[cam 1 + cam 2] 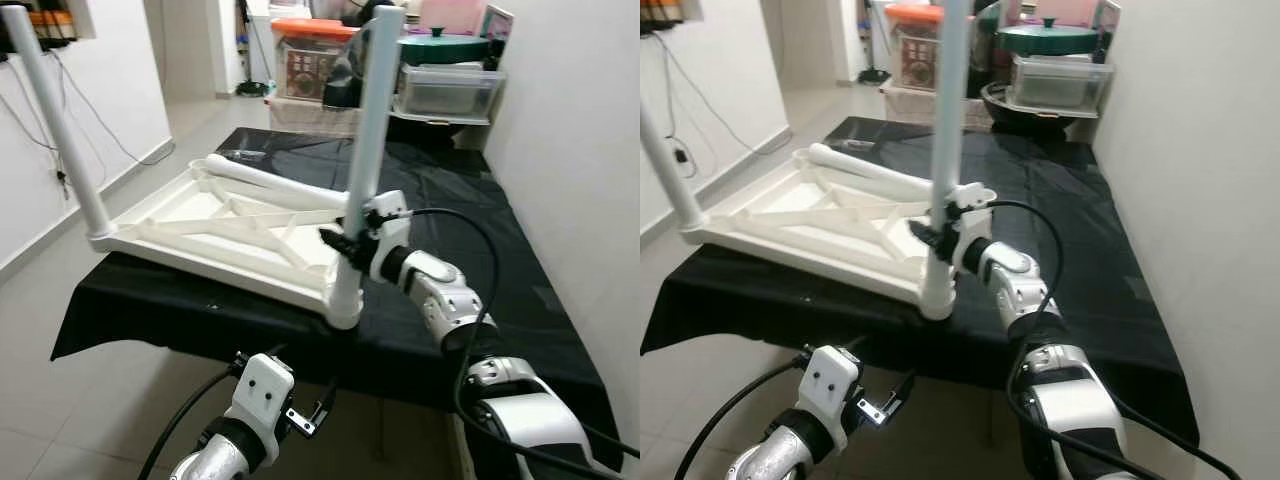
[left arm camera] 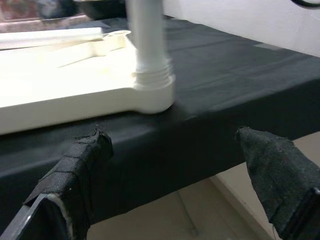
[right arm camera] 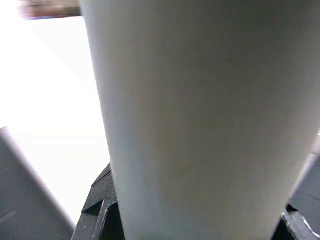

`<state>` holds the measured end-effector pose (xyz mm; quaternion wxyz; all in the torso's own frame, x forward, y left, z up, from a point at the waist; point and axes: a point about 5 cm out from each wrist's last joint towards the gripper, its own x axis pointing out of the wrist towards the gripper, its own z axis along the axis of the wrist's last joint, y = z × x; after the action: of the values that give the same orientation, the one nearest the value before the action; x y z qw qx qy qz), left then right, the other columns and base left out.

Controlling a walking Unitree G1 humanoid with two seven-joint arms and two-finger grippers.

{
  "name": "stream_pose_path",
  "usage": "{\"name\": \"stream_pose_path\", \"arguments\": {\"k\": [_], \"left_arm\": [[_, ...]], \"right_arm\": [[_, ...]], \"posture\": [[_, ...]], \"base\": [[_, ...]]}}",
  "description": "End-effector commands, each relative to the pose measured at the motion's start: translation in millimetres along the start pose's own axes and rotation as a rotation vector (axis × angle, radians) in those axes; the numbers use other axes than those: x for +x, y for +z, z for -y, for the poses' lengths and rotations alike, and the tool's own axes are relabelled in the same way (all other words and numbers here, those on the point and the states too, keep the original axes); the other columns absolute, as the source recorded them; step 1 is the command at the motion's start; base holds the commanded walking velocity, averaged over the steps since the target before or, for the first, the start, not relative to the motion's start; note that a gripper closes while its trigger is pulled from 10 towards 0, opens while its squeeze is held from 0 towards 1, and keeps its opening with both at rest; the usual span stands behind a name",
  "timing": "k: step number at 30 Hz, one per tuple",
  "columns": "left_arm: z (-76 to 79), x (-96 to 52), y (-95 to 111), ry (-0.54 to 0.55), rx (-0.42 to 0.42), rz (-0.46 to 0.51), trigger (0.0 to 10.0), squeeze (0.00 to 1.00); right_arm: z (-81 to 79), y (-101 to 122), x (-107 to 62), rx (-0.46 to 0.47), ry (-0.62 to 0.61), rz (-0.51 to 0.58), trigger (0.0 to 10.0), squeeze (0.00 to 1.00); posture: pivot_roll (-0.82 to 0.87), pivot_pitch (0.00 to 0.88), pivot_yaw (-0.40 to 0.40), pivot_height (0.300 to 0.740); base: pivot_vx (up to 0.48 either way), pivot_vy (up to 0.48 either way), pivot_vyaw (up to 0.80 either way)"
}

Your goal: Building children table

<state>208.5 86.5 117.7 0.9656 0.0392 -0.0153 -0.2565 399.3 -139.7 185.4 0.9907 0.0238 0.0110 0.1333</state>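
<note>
A white plastic children's tabletop (image 1: 225,235) lies upside down on a black-draped surface (image 1: 450,215). Two white legs stand upright in its near corners: one at the left (image 1: 55,125), one at the right (image 1: 368,150). A third leg (image 1: 275,180) lies loose across the tabletop's far side. My right gripper (image 1: 345,240) is shut around the lower part of the right leg, which looms close in the right wrist view (image 3: 200,120). My left gripper (image 2: 170,175) hangs open in front of the front edge, its fingers (image 2: 75,170) apart, short of the right leg's socket (image 2: 152,92).
Storage boxes (image 1: 310,55) and a clear lidded bin (image 1: 448,90) with a green pot stand at the far end. A white wall (image 1: 570,150) runs close along the right. Tiled floor (image 1: 60,420) lies to the left, with cables on the left wall.
</note>
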Motion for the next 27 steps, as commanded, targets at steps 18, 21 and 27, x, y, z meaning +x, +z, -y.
{"name": "stream_pose_path", "arguments": {"k": [18,21,27], "left_arm": [[1.1,1.4,-4.8,-0.013,0.004,-0.018,10.0,0.00],[1.4,2.1,-5.0,-0.014,0.004,-0.018,10.0,0.00],[1.5,3.2,-5.0,-0.017,0.003,-0.016,10.0,0.00]], "right_arm": [[-6.6,-12.6,-7.9,0.139,-0.383,0.078,10.0,0.93],[-8.0,-2.2,-3.2,0.165,-0.212,0.131,10.0,0.00],[-7.1,0.0,-13.7,0.083,0.346,0.035,10.0,0.00]], "posture": [[0.06,0.000,-0.071,0.740],[0.06,0.000,-0.073,0.740],[0.06,0.000,-0.072,0.740]], "base": [[0.000,0.000,0.00],[0.000,0.000,0.00],[0.000,0.000,0.00]]}}
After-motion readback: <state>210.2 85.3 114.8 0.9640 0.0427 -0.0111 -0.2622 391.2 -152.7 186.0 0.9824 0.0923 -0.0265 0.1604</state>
